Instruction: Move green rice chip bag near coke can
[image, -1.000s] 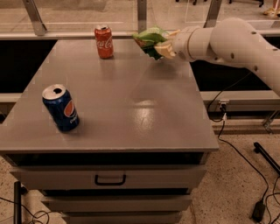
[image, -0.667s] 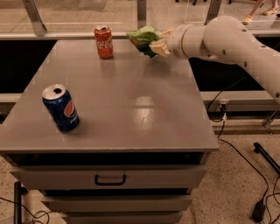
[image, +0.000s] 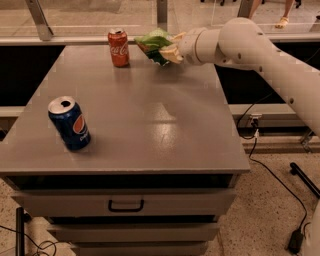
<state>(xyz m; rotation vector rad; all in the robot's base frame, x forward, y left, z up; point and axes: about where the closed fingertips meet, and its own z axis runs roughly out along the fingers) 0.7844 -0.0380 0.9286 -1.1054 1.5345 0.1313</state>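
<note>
Near coke can (image: 119, 47), gripper (image: 168, 51) pinches (crinkly) bag (image: 153, 43).

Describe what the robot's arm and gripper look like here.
The arm is smooth, glossy white, built of thick rounded segments with a bulbous joint; no cables show on it. The gripper, at the table's far edge by the coke can, has short cream-coloured fingers shut on the green rice chip bag.

Coca-Cola, seemingly, on coke can (image: 119, 47) near jaws

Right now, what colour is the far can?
Red-orange can, camera view; tool holds crinkly green bag beside it.
</note>
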